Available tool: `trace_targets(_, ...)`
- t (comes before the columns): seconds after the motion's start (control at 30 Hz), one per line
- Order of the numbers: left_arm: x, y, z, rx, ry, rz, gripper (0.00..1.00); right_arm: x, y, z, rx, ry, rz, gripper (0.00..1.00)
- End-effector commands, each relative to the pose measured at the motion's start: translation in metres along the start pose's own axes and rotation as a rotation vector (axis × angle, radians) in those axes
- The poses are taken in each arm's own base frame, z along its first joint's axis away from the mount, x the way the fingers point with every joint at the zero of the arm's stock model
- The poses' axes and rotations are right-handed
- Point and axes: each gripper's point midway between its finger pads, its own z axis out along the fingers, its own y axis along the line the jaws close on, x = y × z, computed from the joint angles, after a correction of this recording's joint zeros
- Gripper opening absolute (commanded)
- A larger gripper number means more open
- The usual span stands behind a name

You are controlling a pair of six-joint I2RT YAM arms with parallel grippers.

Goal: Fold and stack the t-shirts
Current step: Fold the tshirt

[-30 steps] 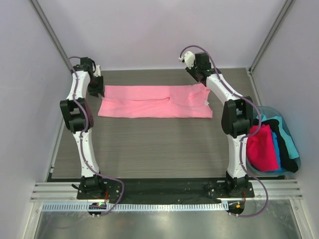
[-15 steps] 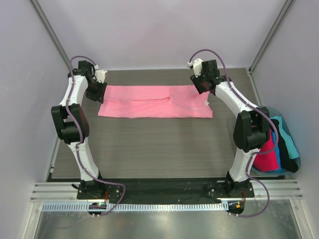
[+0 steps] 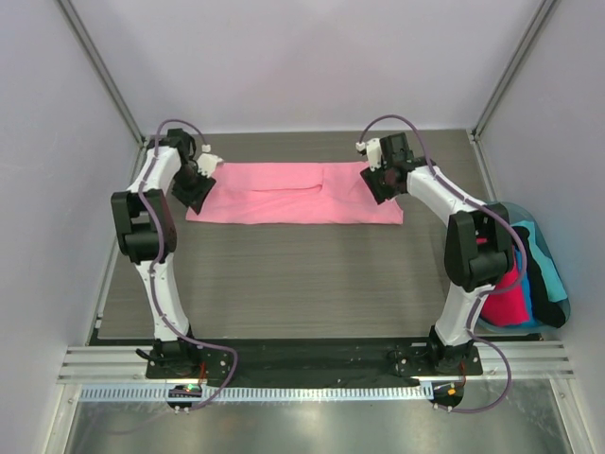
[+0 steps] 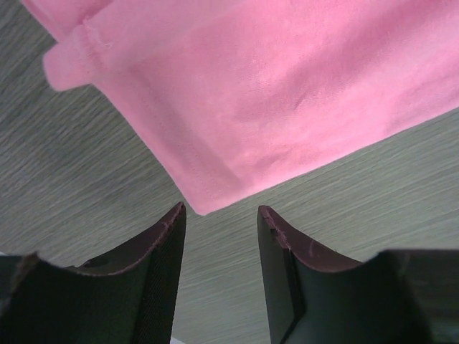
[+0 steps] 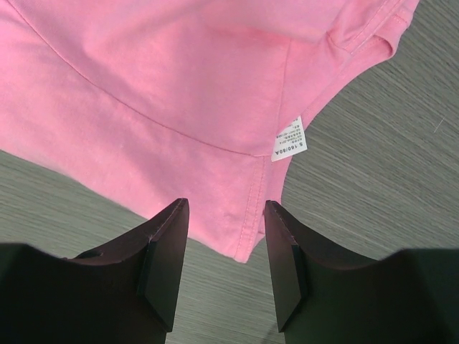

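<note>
Table (image 3: pixel 284 284) closest to your bases: what do you see from there outward?

— Grey wood grain right in front of me. Off to my right, at the table's right edge, a light-blue tub (image 3: pixel 518 208) holds a heap: a hot pink t-shirt (image 3: pixel 496 288), a black t-shirt (image 3: pixel 541 279) and a teal t-shirt (image 3: pixel 558 284).

— And further out?

— The light pink t-shirt (image 3: pixel 298 192) lies flat as a long band across the far part of the table, with its white tag (image 5: pixel 288 137) near the right end. My left gripper (image 4: pixel 219 209) hangs at the band's left near corner with fingers apart and nothing between them. The corner lies just ahead of the gap. My right gripper (image 5: pixel 226 204) hangs at the right near corner, fingers likewise apart and holding nothing. The hem shows just past the tips and the tag sits beyond it.
</note>
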Motion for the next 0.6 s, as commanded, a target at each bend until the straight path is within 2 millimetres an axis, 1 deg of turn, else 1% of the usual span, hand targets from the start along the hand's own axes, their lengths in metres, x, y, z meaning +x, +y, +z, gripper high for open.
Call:
trace_targets(0.0, 0.005, 0.003, 0.008, 0.004, 0.069, 0.060, 0.46, -0.017, -0.006, -0.026, 0.016, -0.078, 0.023, 0.52)
trace_targets(0.03, 0.004, 0.004, 0.008, -0.001, 0.076, 0.068, 0.45, -0.017, -0.006, -0.026, 0.017, -0.079, 0.023, 0.52)
trace_targets(0.13, 0.013, 0.001, 0.016, 0.011, 0.123, 0.083, 0.45, -0.016, -0.008, -0.026, 0.019, -0.077, 0.027, 0.52)
trace_targets(0.17, 0.017, 0.005, 0.018, -0.011, 0.141, 0.090, 0.45, -0.017, -0.010, -0.027, 0.023, -0.082, 0.028, 0.52)
trace_targets(0.23, 0.019, 0.005, 0.022, -0.025, 0.150, 0.101, 0.45, -0.017, -0.011, -0.027, 0.024, -0.082, 0.029, 0.52)
trace_targets(0.33, 0.020, 0.004, 0.028, -0.023, 0.147, 0.107, 0.40, -0.016, -0.011, -0.026, 0.024, -0.080, 0.027, 0.52)
trace_targets(0.4, 0.023, 0.007, 0.029, -0.040, 0.170, 0.101, 0.33, -0.016, -0.012, -0.025, 0.027, -0.079, 0.027, 0.52)
trace_targets(0.43, 0.025, 0.006, 0.031, -0.034, 0.178, 0.099, 0.22, -0.016, -0.012, -0.025, 0.025, -0.080, 0.025, 0.52)
trace_targets(0.5, 0.030, 0.001, 0.031, -0.013, 0.192, 0.093, 0.10, -0.013, -0.015, -0.025, 0.036, -0.072, 0.023, 0.52)
trace_targets(0.53, 0.032, -0.003, 0.031, -0.001, 0.198, 0.093, 0.01, -0.011, -0.020, -0.024, 0.059, -0.069, 0.026, 0.52)
trace_targets(0.57, 0.039, -0.009, 0.028, 0.016, 0.216, 0.092, 0.00, -0.008, -0.023, -0.020, 0.068, -0.060, 0.031, 0.52)
